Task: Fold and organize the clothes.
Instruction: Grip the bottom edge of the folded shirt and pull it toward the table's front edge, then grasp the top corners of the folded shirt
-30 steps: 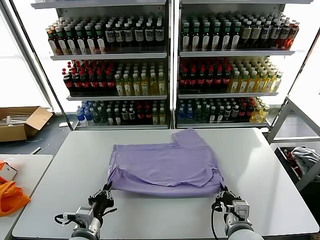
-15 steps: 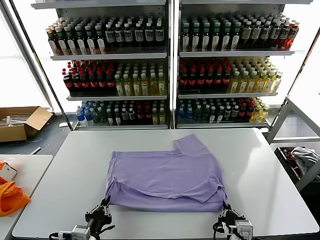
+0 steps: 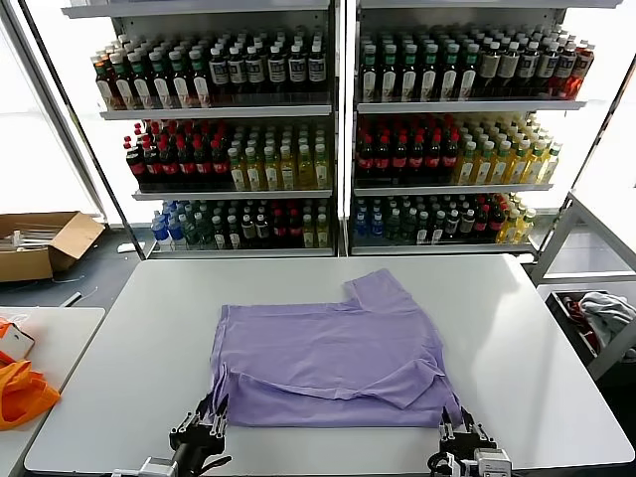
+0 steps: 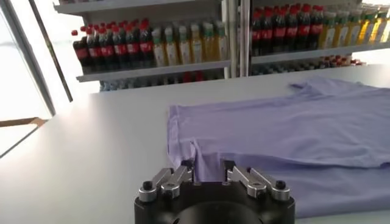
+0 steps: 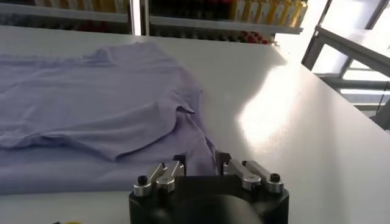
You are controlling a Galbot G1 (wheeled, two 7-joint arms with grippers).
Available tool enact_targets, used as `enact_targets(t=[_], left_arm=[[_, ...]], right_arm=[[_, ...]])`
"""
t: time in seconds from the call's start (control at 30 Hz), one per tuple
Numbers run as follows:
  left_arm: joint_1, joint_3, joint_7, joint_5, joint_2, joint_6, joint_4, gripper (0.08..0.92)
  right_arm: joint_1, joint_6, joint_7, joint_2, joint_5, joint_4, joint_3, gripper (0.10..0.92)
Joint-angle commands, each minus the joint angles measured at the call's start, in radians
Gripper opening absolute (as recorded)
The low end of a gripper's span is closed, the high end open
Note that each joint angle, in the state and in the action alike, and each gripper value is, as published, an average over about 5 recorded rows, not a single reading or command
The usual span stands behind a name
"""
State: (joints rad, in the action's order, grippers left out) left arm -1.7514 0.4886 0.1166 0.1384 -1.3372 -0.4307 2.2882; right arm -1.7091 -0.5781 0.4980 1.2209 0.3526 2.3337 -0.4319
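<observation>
My left gripper (image 4: 209,175) is letting go of the shirt's (image 3: 328,358) near left corner, right gripper (image 5: 201,165) its near right corner, fingers opening. The shirt lies spread on the tabletop (image 3: 517,328), running away from both, long axis crosswise between them.

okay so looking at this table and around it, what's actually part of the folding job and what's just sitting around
Part of the job:
lavender T-shirt, spread on the white table
left gripper, letting go of the shirt's near left corner
right gripper, letting go of the near right corner

Just lying about:
orange fabric on the side table
cardboard box on the floor
bottle shelves behind
</observation>
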Motion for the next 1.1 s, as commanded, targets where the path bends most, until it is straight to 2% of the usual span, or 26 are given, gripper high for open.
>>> enact_targets(t=[0.03, 0.3, 0.5, 0.63, 0.77, 0.97, 1.1], left_arm=[[0.023, 0.047, 0.002, 0.044, 0.0, -0.026, 0.089, 0.44], [0.143, 0.201, -0.015, 0.184, 0.012, -0.007, 0.15, 0.674], [0.222, 0.222, -0.052, 0.231, 0.054, -0.013, 0.108, 0.809], [0.316, 0.153, -0.098, 0.22, 0.083, -0.029, 0.042, 0.822], [0.405, 0.094, -0.14, 0.218, 0.146, -0.05, -0.032, 0.823], [0.464, 0.094, -0.182, 0.301, 0.273, -0.056, -0.107, 0.823], [0.49, 0.1, -0.222, 0.334, 0.304, -0.051, -0.163, 0.823]], right_arm=[[-0.011, 0.0, 0.004, 0.0, 0.022, 0.066, -0.071, 0.566], [0.11, 0.008, -0.027, 0.013, 0.143, 0.098, -0.201, 0.787], [0.269, 0.0, -0.076, -0.01, 0.192, 0.035, -0.224, 0.822], [0.388, 0.001, -0.138, -0.042, 0.199, -0.046, -0.194, 0.823], [0.537, 0.0, -0.171, -0.087, 0.244, -0.155, -0.131, 0.823], [0.777, -0.002, -0.257, -0.188, 0.322, -0.291, 0.01, 0.823], [0.89, -0.001, -0.378, -0.239, 0.287, -0.399, 0.099, 0.823]])
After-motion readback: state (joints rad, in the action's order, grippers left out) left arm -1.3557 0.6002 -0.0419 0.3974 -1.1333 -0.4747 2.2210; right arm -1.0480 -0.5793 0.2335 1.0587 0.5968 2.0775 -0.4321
